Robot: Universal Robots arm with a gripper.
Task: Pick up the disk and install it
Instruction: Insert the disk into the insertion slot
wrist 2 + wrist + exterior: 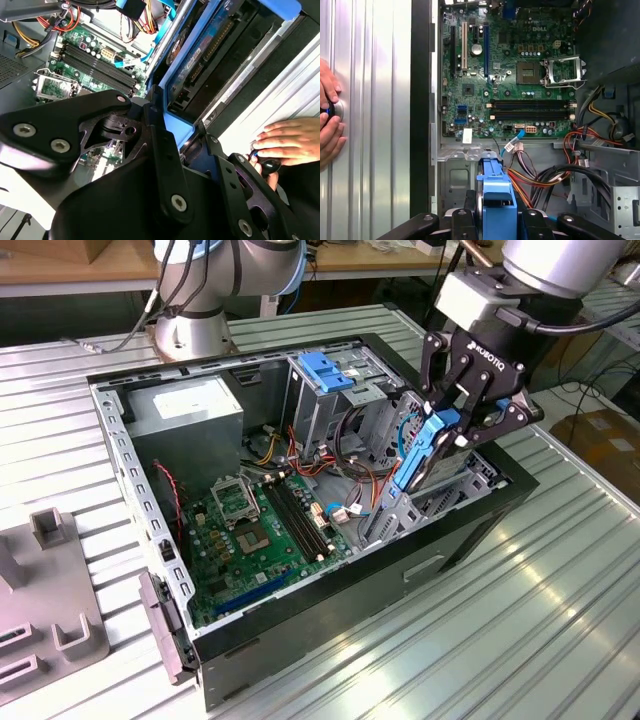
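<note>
status: pick is done, install is not.

- gripper (pixel 452 432) is clamped on the disk (pixel 418 458), one finger on each side of its blue carrier frame. both wrist views show the same hold: the frame (pixel 495 186) sits between the black fingers (pixel 159 131).
- the disk is off the table (pixel 520 640) and carried on edge, tilted. its upper end is in the gripper and its lower end dips into the open computer case (pixel 455 540) on the exterior view's right side, by the near wall.
- it sits just beside the cable bundle (pixel 545 177) and the sheet-metal bay there. i can't tell whether the lower edge touches the metal or hangs just clear.
- second wrist view shows the disk's underside (pixel 200 60) and connector edge exposed, with no cable plugged in that i can see.
- my read is mid-insertion at most. the disk isn't lying flat or seated in any bay, so alignment, seating and release are all left.
- the drive cage (pixel 318 410) with the blue bracket (pixel 325 370) on top is further back and well apart from the disk. the motherboard (pixel 255 525) and power supply box (pixel 190 410) are clear of the gripper.
- a person's hand (pixel 287 140) rests on the table just outside the case, fingers on a small round control (pixel 270 164).
</note>
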